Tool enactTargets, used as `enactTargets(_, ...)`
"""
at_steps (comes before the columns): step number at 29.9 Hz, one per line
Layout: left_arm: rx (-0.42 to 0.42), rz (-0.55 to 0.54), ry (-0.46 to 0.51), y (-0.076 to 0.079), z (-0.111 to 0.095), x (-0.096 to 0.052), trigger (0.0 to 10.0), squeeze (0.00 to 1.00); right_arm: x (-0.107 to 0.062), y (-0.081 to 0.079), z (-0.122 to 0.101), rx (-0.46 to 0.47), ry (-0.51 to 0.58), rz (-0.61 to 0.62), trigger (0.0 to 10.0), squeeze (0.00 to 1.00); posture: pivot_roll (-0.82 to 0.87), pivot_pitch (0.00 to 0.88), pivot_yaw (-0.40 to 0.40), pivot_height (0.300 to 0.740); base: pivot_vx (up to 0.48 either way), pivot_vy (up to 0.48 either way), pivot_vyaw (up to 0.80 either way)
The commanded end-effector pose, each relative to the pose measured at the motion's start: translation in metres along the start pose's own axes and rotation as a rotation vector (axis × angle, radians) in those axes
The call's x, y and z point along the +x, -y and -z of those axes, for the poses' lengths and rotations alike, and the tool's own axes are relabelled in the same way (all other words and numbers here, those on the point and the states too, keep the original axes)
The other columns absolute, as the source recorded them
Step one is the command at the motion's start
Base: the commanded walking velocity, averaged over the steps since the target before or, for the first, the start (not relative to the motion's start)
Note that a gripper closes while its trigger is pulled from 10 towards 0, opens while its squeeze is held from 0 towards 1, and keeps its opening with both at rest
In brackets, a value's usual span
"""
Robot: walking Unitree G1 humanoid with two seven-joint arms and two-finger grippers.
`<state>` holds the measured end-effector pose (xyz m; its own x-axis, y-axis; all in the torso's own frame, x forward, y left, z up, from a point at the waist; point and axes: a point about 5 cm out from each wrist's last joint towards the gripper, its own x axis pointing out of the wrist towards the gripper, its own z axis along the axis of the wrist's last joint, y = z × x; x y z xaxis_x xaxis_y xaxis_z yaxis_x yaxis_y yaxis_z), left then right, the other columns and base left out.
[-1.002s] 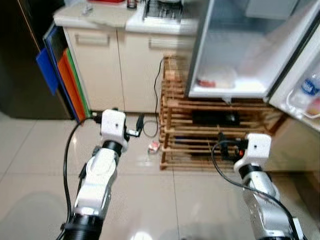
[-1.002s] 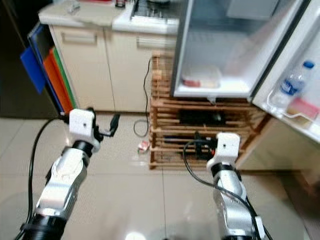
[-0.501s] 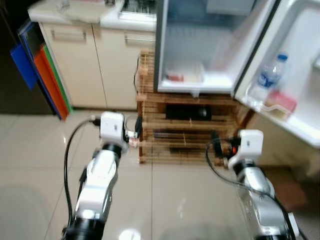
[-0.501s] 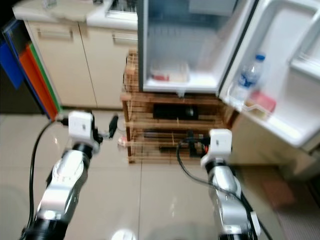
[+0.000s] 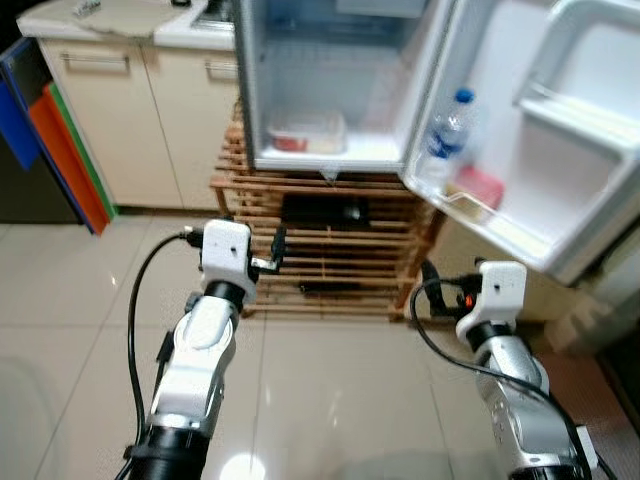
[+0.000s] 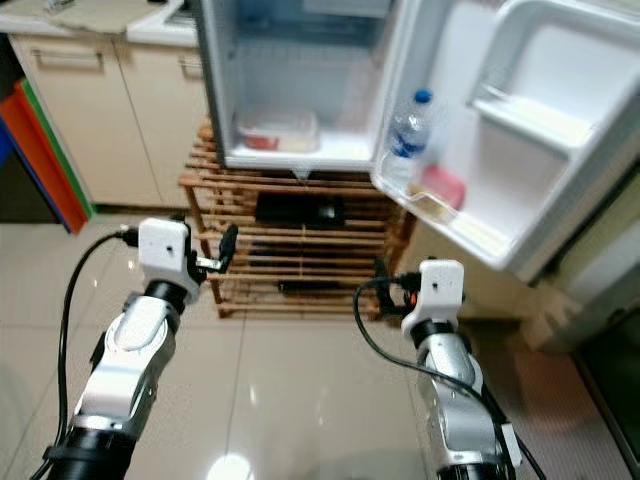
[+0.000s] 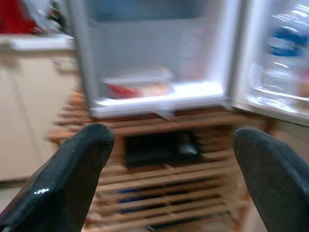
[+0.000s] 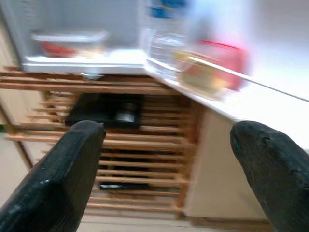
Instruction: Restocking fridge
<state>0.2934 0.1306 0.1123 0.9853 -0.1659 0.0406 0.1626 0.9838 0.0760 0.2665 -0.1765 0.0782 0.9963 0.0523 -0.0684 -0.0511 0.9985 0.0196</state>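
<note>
- One small fridge (image 5: 330, 90) stands open on a wooden slatted rack (image 5: 330, 250), ahead of both arms.
- One clear lidded container (image 5: 305, 130) sits on the fridge floor.
- One water bottle (image 5: 445, 140) with a blue label, its writing too blurred to read, stands in the door shelf beside what looks like one pink pack (image 5: 478, 186).
- Left claw (image 7: 169, 164) and right claw (image 8: 169, 164): fingers spread apart, empty, near the rack.

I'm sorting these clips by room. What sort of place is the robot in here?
Most likely a home kitchen. A small fridge stands open on a wooden slatted rack, with a water bottle in its door shelf. Beside it are cream cabinets under a countertop, and the floor is tiled.
</note>
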Motion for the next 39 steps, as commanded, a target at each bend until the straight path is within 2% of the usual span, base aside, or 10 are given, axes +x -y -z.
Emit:
enactTargets(1, 0.003, 0.013, 0.008, 0.005, -0.003, 0.003, 10.0, 0.0, 0.0, 0.008, -0.003, -0.019, 0.011, 0.019, 10.0, 0.0, -0.05, 0.0, -0.026, 0.74, 0.3, -0.371, 0.0)
enactTargets(17, -0.009, 0.008, 0.018, 0.006, -0.002, 0.004, 10.0, 0.0, 0.004, 0.009, -0.004, -0.029, 0.017, 0.012, 10.0, 0.0, -0.05, 0.0, -0.035, 0.74, 0.374, -0.294, 0.0)
enactTargets(20, -0.036, -0.018, 0.025, 0.004, -0.004, 0.004, 10.0, 0.0, 0.011, 0.014, -0.012, -0.032, 0.044, 0.032, 10.0, 0.0, -0.05, 0.0, -0.033, 0.74, 0.312, 0.0, 0.0)
enactTargets(24, -0.038, -0.004, 0.028, 0.006, -0.004, 0.004, 10.0, 0.0, 0.031, 0.027, -0.03, -0.027, 0.093, 0.08, 10.0, 0.0, -0.05, 0.0, -0.029, 0.74, 0.0, 0.0, 0.0)
enactTargets(27, -0.033, -0.006, 0.03, 0.006, -0.004, 0.004, 10.0, 0.0, 0.036, 0.032, -0.037, -0.033, 0.108, 0.09, 10.0, 0.0, -0.05, 0.0, -0.033, 0.74, 0.0, 0.0, 0.0)
enactTargets(30, -0.025, -0.008, 0.017, 0.004, -0.001, 0.0, 10.0, 0.0, 0.034, 0.036, -0.035, -0.029, 0.098, 0.102, 10.0, 0.0, -0.04, 0.0, -0.037, 0.74, 0.0, 0.0, 0.0)
enactTargets(35, -0.024, -0.011, 0.009, 0.003, 0.001, -0.002, 10.0, 0.0, 0.032, 0.034, -0.028, -0.021, 0.076, 0.098, 10.0, 0.0, -0.04, 0.0, -0.038, 0.74, 0.0, 0.0, 0.0)
enactTargets(39, -0.034, 0.009, 0.006, 0.006, 0.001, -0.002, 10.0, 0.0, 0.04, 0.038, -0.021, 0.025, 0.045, 0.12, 10.0, 0.0, -0.04, 0.0, -0.03, 0.74, 0.0, 0.0, 0.0)
